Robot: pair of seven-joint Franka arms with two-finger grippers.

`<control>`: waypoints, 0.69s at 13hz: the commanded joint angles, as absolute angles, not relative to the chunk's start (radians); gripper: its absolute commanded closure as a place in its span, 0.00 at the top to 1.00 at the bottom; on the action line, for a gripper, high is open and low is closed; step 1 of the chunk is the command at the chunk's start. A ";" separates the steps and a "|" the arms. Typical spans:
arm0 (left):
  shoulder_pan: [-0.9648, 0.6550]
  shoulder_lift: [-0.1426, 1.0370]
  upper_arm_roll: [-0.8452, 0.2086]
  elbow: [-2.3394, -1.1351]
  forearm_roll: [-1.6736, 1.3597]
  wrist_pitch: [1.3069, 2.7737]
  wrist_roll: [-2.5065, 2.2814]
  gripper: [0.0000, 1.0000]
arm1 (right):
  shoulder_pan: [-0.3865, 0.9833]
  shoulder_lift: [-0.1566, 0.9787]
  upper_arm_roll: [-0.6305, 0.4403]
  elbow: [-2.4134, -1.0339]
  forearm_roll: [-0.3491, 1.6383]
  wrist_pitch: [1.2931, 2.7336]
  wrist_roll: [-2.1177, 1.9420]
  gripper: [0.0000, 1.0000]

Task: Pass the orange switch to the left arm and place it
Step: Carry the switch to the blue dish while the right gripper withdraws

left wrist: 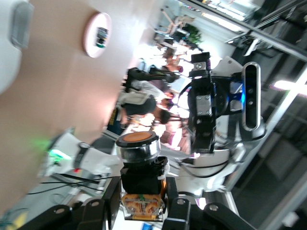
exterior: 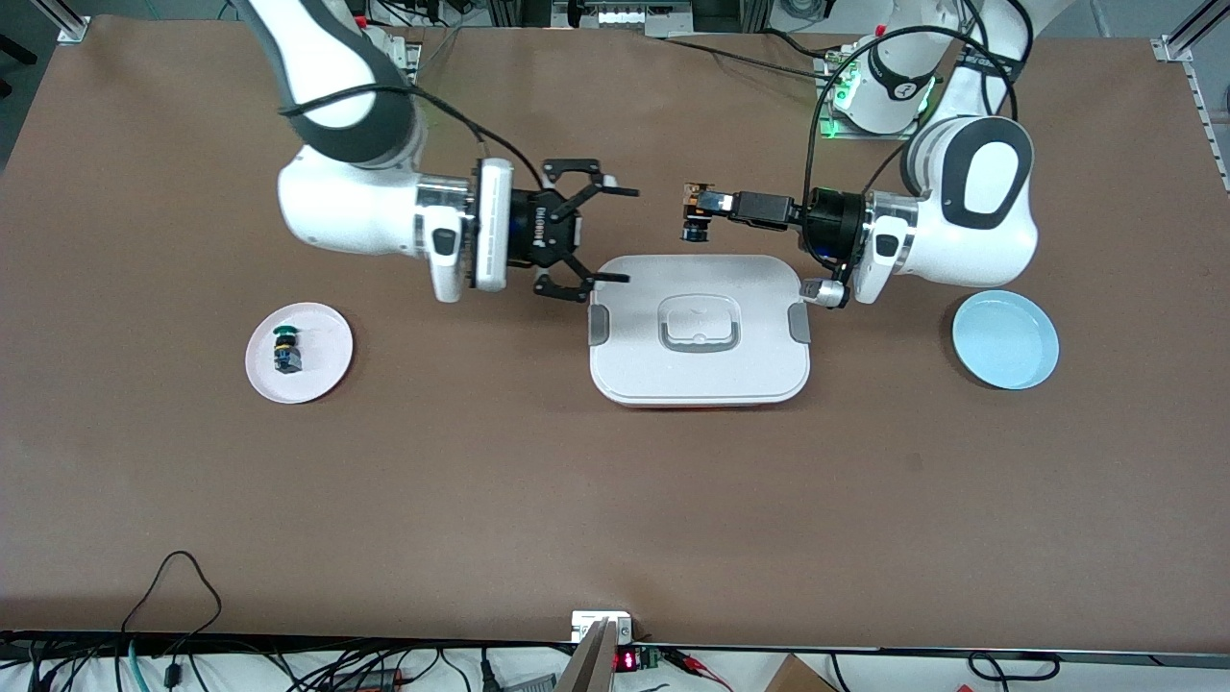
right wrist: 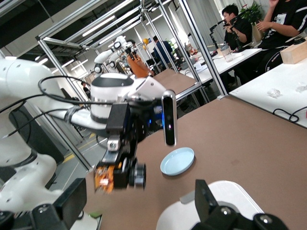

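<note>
From the front, the left end effector (exterior: 700, 200) pinches the orange switch (exterior: 696, 219) in the air, just past the box (exterior: 700, 370) edge. The right end effector (exterior: 615, 235) faces it, spread wide and empty. The left wrist view shows fingers (left wrist: 111, 199) squeezing the switch. The right wrist view shows the switch gripped above the table (right wrist: 249, 139).

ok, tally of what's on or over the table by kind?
Switches: 2, orange switch in the shut left gripper, green-capped switch
Plates: 2, pink plate, blue plate
Box: 1, box
Total: 5
</note>
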State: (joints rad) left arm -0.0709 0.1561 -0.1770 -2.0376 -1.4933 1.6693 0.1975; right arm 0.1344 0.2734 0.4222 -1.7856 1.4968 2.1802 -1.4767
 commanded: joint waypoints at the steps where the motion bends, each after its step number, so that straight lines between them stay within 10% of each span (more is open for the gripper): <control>1: -0.032 0.170 -0.176 -1.961 -1.326 1.652 0.201 0.31 | 0.100 0.169 0.315 -1.871 1.337 2.053 -1.480 1.00; 9: 0.029 0.274 -0.176 -1.643 -0.613 1.505 0.209 0.30 | 0.097 0.088 -0.060 -1.861 0.875 1.752 -1.199 1.00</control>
